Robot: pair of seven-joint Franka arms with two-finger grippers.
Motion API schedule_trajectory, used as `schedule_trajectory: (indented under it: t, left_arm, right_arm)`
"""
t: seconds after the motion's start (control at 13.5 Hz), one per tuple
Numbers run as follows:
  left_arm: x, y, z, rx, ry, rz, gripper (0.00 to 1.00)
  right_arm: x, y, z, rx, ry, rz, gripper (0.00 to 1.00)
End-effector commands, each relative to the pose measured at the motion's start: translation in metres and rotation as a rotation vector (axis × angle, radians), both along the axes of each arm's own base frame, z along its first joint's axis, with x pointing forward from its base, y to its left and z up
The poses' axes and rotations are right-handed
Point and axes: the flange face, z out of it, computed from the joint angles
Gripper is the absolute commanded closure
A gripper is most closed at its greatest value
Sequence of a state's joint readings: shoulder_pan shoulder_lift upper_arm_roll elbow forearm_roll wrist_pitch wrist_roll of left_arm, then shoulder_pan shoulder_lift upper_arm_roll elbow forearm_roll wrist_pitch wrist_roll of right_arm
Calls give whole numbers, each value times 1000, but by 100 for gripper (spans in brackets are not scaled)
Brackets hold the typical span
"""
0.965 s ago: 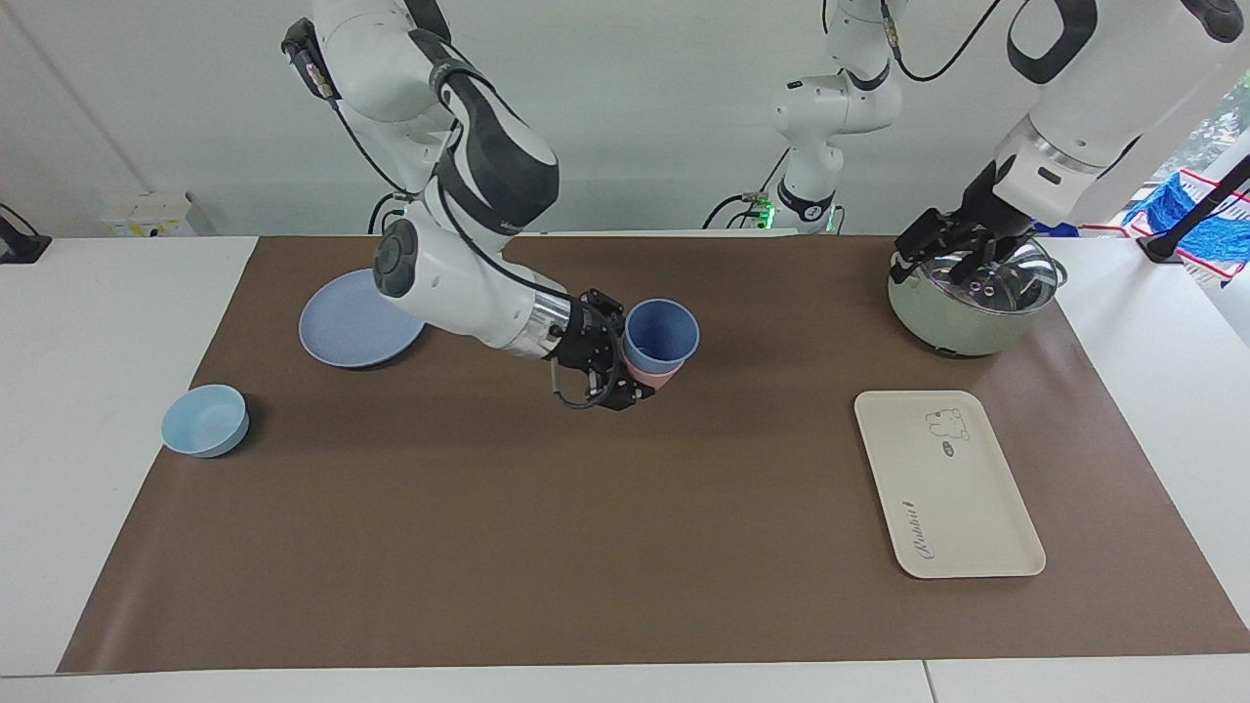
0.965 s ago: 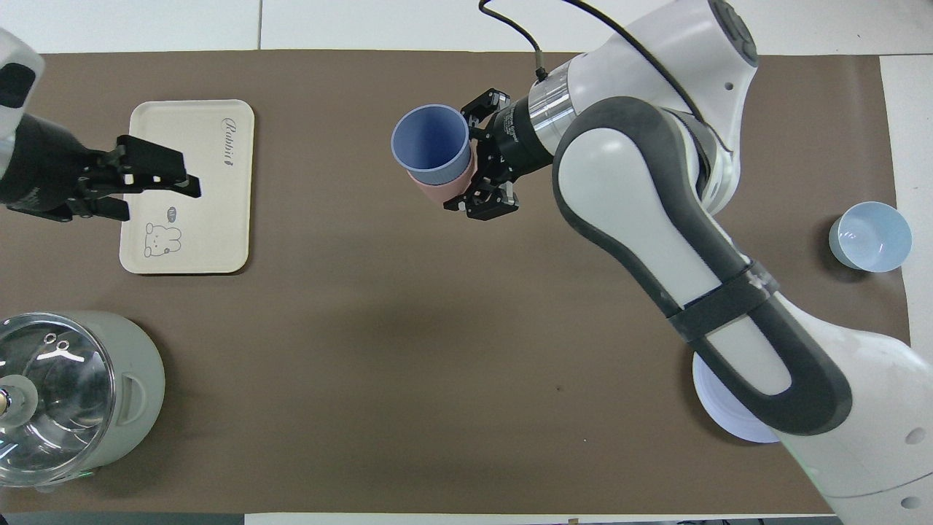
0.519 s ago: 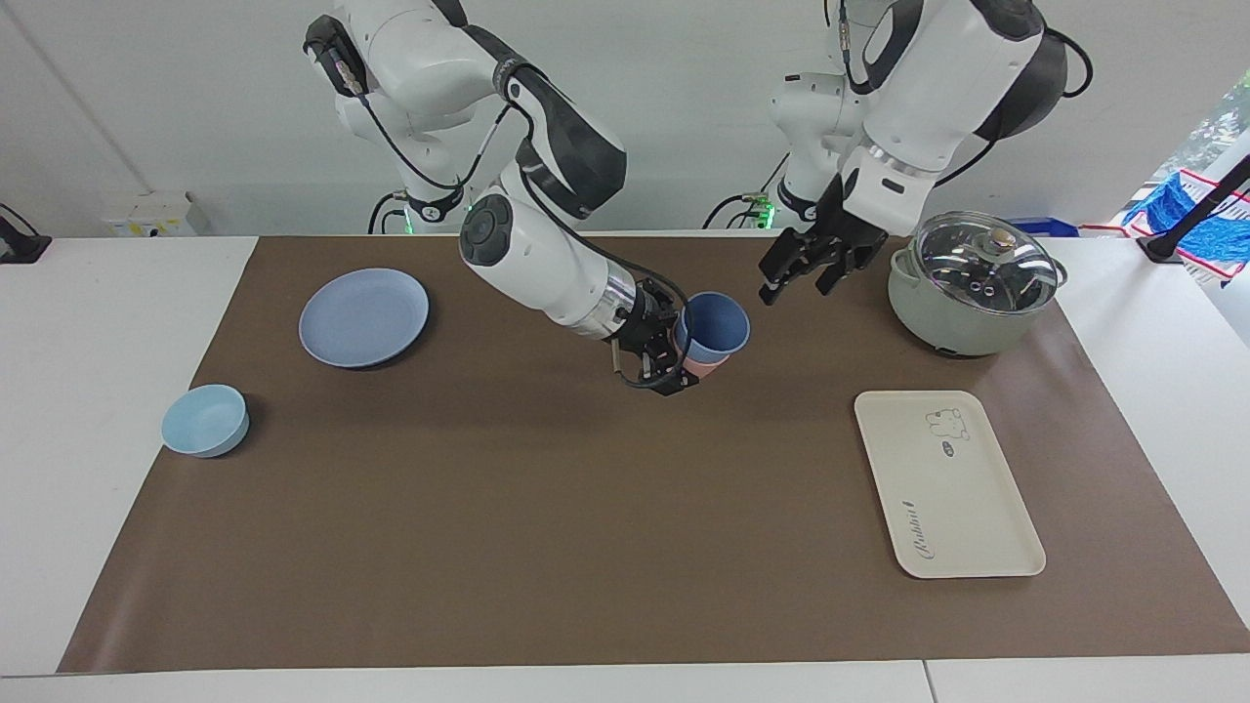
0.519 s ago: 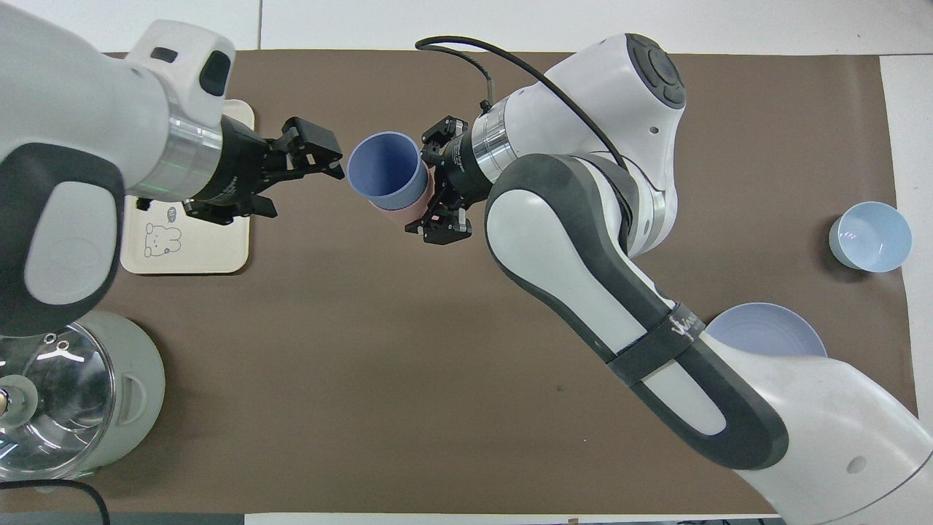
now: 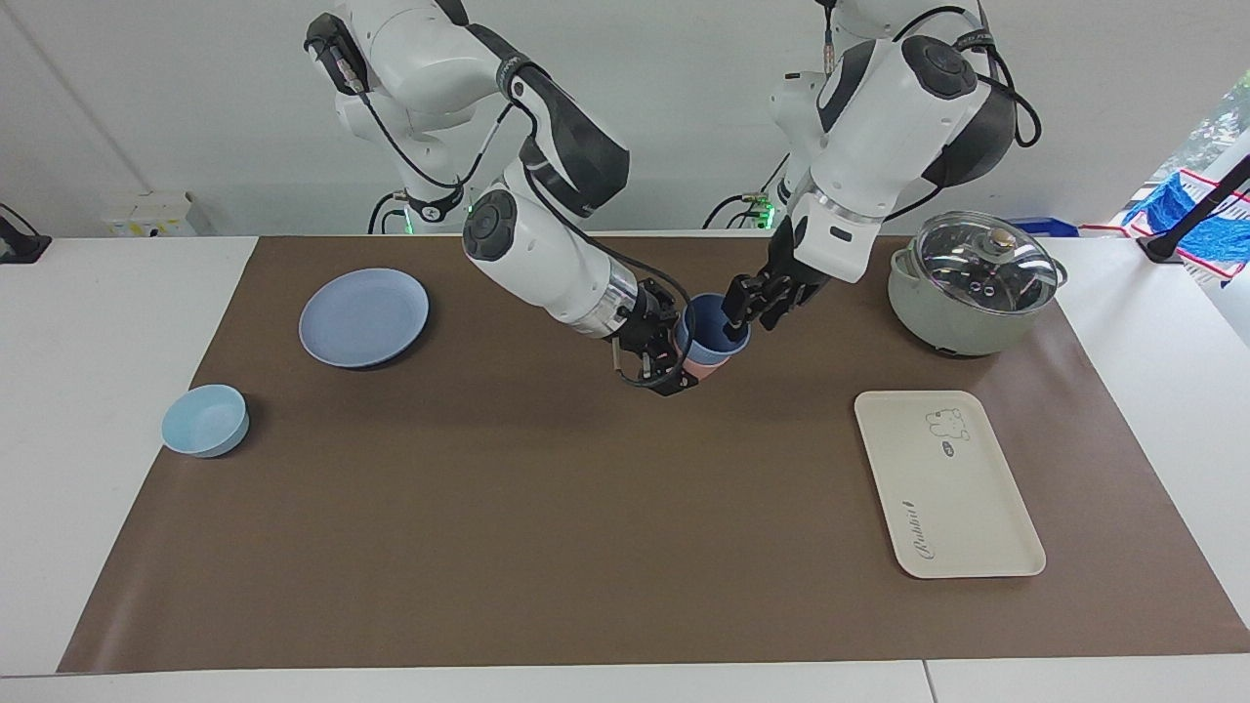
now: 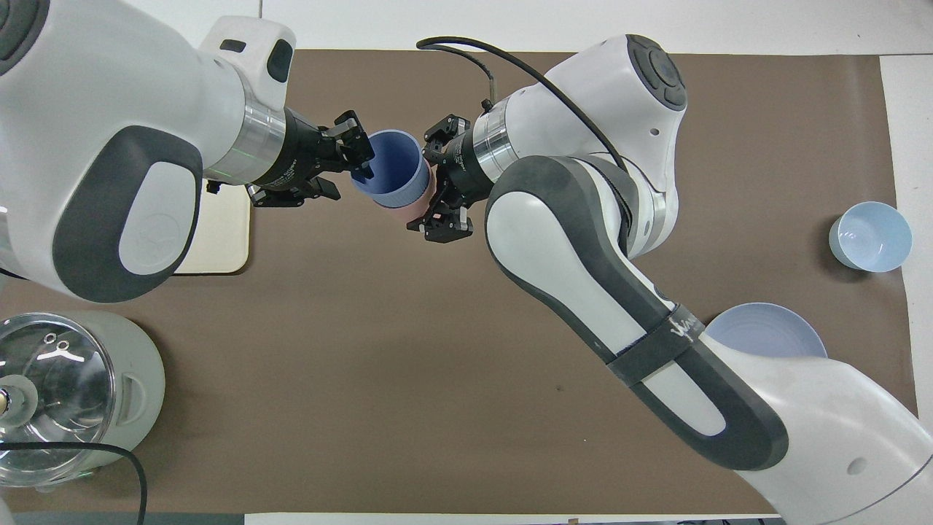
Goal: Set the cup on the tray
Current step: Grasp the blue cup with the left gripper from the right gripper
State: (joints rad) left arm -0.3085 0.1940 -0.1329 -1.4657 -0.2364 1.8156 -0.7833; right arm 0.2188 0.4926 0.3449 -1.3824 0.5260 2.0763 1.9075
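A: Quick, where's the cup (image 5: 705,330)?

B: In the air over the middle of the table (image 5: 488,508), tilted and nested inside a pink cup (image 5: 695,368). Your right tool (image 5: 677,344) is clamped around the pink cup and carries both. The tray (image 5: 962,508) lies bare toward the left arm's end of the table, well apart from the stack.

A: And the left tool (image 5: 737,310)?

B: It's at the cup's rim, at the mouth. You can't tell from either view whether it has closed on it.

A: What goes wrong from here?

B: Main one: the cups are probably wedged together. Pull before the rim is truly gripped and your tool likely slides off, since the wall is smooth and tapered. Pull off-axis and the pink cup may come along or twist out of the right tool, and both drop to the table.

A: Anything else?

B: A rim-only hold lets the cup swing, so it could land on the tray tipped and roll off. Also watch the pot (image 5: 962,312), which is nearer the robots than the tray. Swing the left arm low and you could clip it.
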Motion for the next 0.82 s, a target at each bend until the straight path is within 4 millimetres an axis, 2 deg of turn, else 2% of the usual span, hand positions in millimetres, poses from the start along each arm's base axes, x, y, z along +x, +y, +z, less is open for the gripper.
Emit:
schedule_trajectory:
  t: [0.0, 0.15, 0.22, 0.52, 0.74]
  left_arm:
    - [2, -1, 4, 7, -10, 17, 87]
    - [4, -3, 6, -2, -33, 22, 88]
    - [3, -5, 7, -5, -35, 20, 99]
    - [2, -4, 7, -6, -23, 18, 100]
    - [2, 5, 18, -9, -25, 25, 100]
  right_arm:
    - [-5, -3, 5, -11, -19, -26, 100]
    - [-2, -4, 7, -5, -35, -40, 100]
    - [-2, -4, 7, -5, -35, -40, 100]
    - [-2, -4, 6, -5, -34, -41, 100]
    - [-2, -4, 6, -4, -33, -41, 100]
